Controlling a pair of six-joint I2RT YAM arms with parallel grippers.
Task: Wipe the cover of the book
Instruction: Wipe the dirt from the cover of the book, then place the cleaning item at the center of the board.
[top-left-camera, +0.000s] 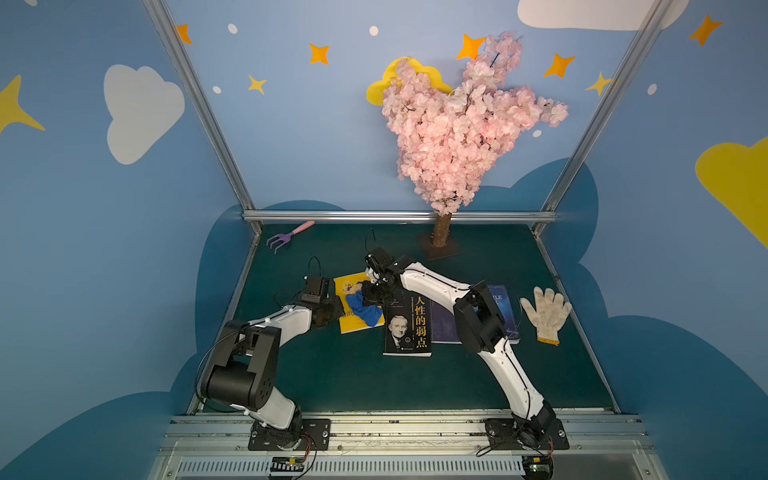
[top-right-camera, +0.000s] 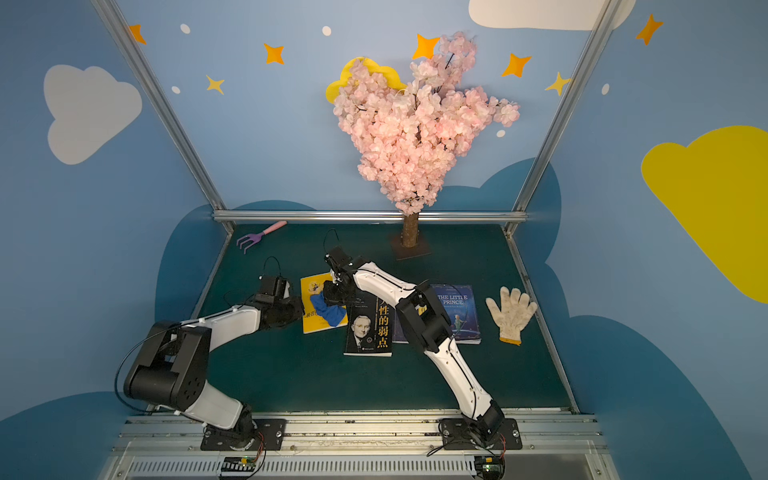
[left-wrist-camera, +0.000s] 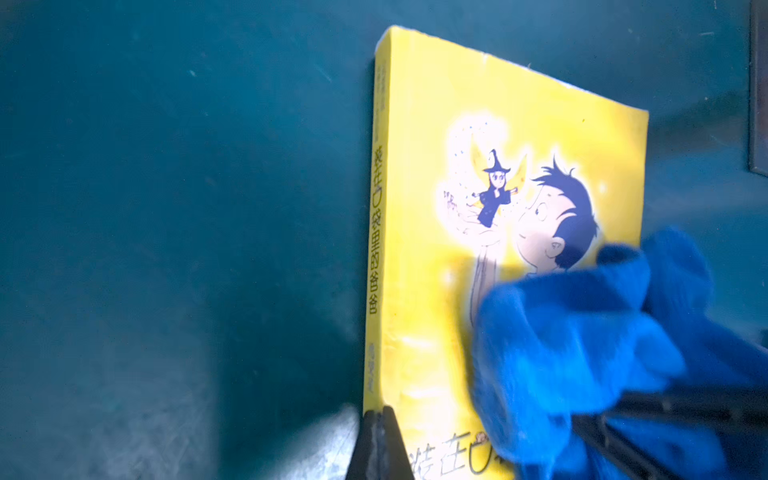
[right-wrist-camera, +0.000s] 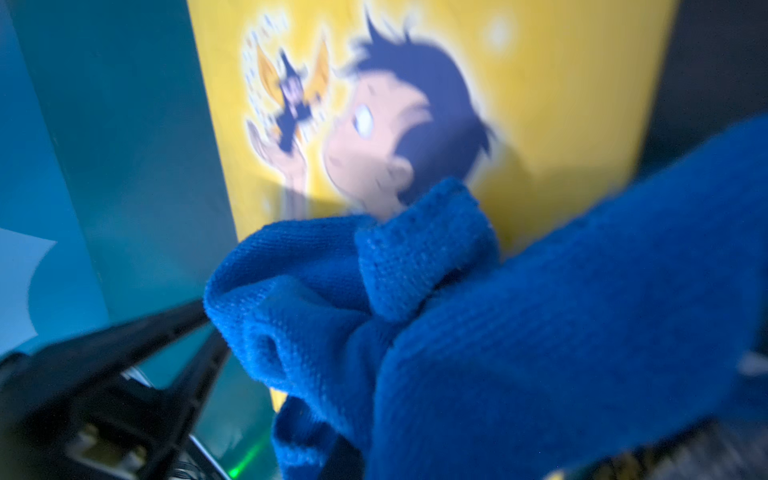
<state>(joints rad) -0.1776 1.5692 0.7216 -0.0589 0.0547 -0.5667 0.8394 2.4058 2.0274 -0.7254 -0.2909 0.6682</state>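
My right gripper is clamped on the blue cloth atop the yellow book, just left of frame centre. My left gripper, closed and empty, braces its spine edge. I'd sweep flat with light pressure so the book can't skid.

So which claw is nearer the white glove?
Right. The right claw, gripping the blue cloth, is over the yellow book's half facing the white glove; the left claw, shut, sits at that book's opposite edge, farther away.
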